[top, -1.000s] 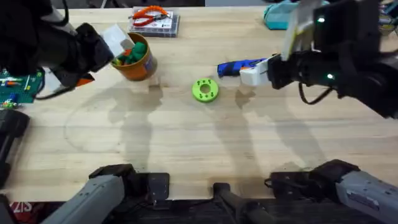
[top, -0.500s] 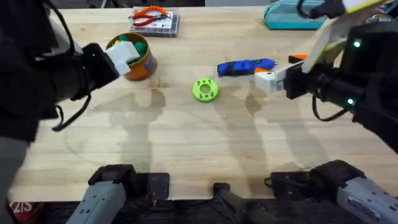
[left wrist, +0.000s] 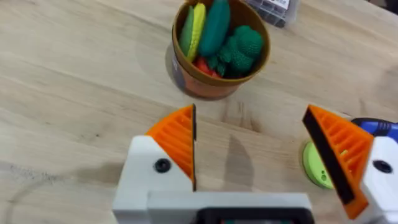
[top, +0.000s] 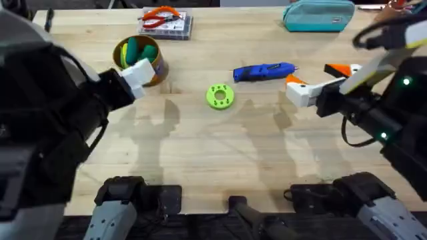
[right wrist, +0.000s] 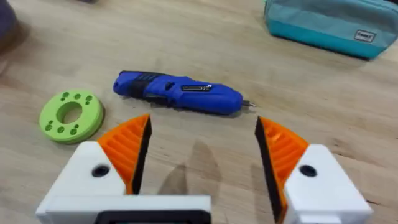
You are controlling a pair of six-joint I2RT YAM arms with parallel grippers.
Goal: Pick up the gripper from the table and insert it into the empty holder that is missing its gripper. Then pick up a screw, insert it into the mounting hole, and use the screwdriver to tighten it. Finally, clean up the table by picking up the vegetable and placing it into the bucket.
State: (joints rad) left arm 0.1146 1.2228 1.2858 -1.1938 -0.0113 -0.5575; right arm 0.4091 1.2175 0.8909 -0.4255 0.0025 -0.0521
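Both pincers stood spread and empty. Overhead: left gripper (top: 137, 72) hung just beside the bucket (top: 140, 61), on the side nearer the arm bases; right gripper (top: 308, 85) hovered over bare table (top: 213, 153), with the screwdriver (top: 264, 71) a little beyond and to its left and the green disc (top: 220, 96) farther left again. Teal pouch (top: 319, 16) sat at the far edge, well beyond the right gripper; orange pliers (top: 160, 17) on a clear case lay beyond the bucket. Left wrist view: orange ribbed pads (left wrist: 177, 142) were wide apart, nothing between them; the bucket stood straight ahead of the fingertips, upright, holding the vegetable (left wrist: 214, 26) among a yellow piece, a bumpy green piece and something red. Judged the clean-up step as done, the vegetable resting inside the rim. Right wrist view: pads (right wrist: 127, 146) parted, screwdriver lying flat just ahead of them, tip toward the pouch side, disc off past one finger. No loose screw or holder could be made out. Advice for finishing well: draw both arms away clear of the bucket rim so it stays upright, jaws kept apart, and avoid nudging the screwdriver.
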